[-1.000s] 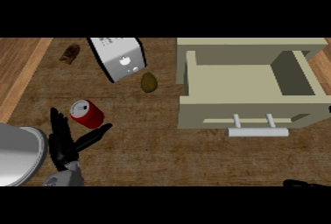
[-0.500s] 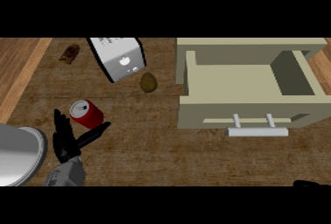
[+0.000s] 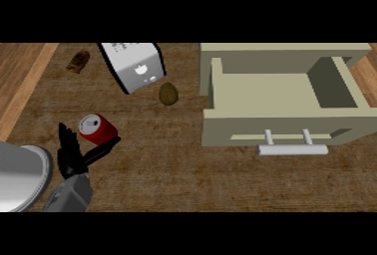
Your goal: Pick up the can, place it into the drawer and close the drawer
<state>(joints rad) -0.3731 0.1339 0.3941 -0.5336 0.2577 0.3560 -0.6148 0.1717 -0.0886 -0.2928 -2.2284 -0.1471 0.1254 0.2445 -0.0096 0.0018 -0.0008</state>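
The left hand [image 3: 74, 154] is spread open, grasping nothing; the red can [image 3: 97, 129] stands just past its fingertips (thumb nearly touching), the open drawer [image 3: 280, 94] far right.

Can [image 3: 97, 129]: red body, silver-grey top. Drawer [image 3: 280, 102]: pale beige in & out; handle [image 3: 292, 147] light grey/white. Counter [image 3: 184, 174]: dark brown woodgrain, lighter orange-brown wood strip at left edge. Left robot hand [image 3: 76, 155]: black, forearm grey. Tilted box [image 3: 134, 64]: white/grey w/ dark marks. Oval item [image 3: 168, 93]: olive-brown. Round metal object [image 3: 18, 177], lower left: silver-grey.
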